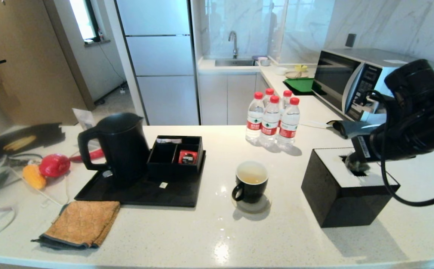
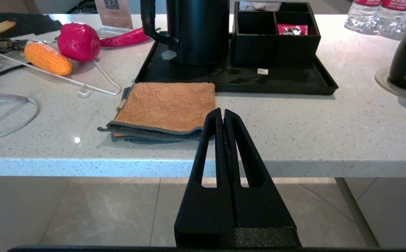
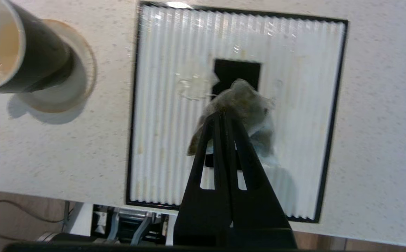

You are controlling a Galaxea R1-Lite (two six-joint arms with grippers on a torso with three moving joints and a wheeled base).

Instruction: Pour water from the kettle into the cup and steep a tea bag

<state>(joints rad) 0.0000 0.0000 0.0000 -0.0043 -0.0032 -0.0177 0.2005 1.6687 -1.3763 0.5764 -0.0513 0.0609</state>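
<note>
Right now the right gripper (image 3: 222, 113) is hanging over the white top of the black tissue box (image 1: 342, 201), its jaws pressed together and pinching the grey-green tea bag (image 3: 244, 105), which is dangling just above the box's slot; whether the bag is touching the box top is not clear. The cup (image 1: 251, 182) is sitting on its coaster to the left of the box in the head view, holding pale yellowish water (image 1: 252, 177), while the kettle (image 1: 119, 147) is standing on the black tray (image 1: 145, 194), well apart from the cup. Judging from this, pouring looks done and the bag seems to be the step in hand. To do it well, the grip should be staying firm, and the bag should be centring over the box's slot before lowering. The left gripper (image 2: 223, 115) is sitting parked above and just off the counter edge, its 2 jaws closed on nothing.
</note>
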